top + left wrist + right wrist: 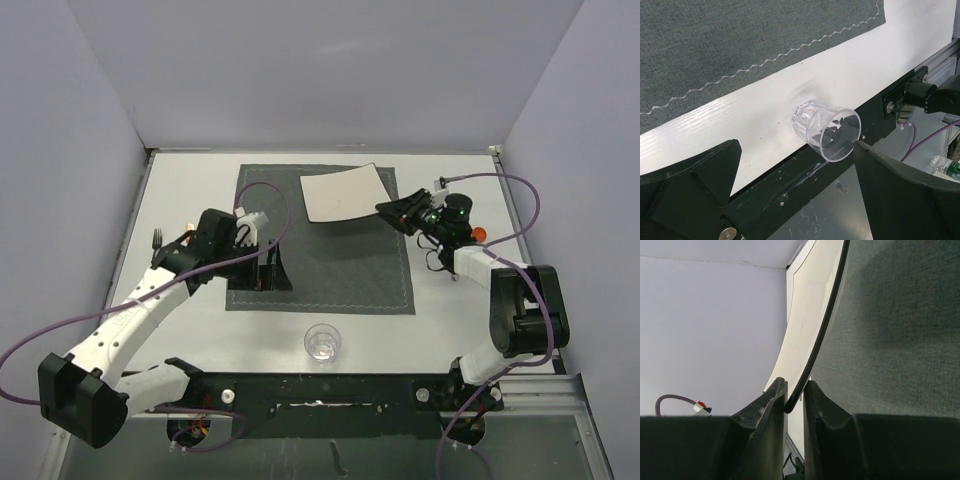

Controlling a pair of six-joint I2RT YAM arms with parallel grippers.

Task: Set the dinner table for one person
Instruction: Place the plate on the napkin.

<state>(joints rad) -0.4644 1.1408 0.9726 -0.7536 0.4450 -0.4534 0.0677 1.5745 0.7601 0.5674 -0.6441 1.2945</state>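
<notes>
On the white dinner table (190, 190) lies a dark grey placemat (340, 270). My right gripper (388, 209) is shut on the right edge of a white square plate (342, 192), which hangs tilted over the mat's far part. The right wrist view shows the plate's dark rim (810, 365) pinched between both fingers (771, 400), with the placemat (890, 340) behind. My left gripper (262, 265) hovers open over the mat's near left corner. In its wrist view the left gripper (796, 150) holds nothing, and a clear glass (827, 131) stands on the table (765, 100) in front of the placemat (740, 40).
The clear glass (322, 342) stands near the front edge, just in front of the mat. A fork (157, 238) lies at the table's left side, partly hidden by the left arm. Grey walls close in the back and both sides. A black rail (330, 385) runs along the near edge.
</notes>
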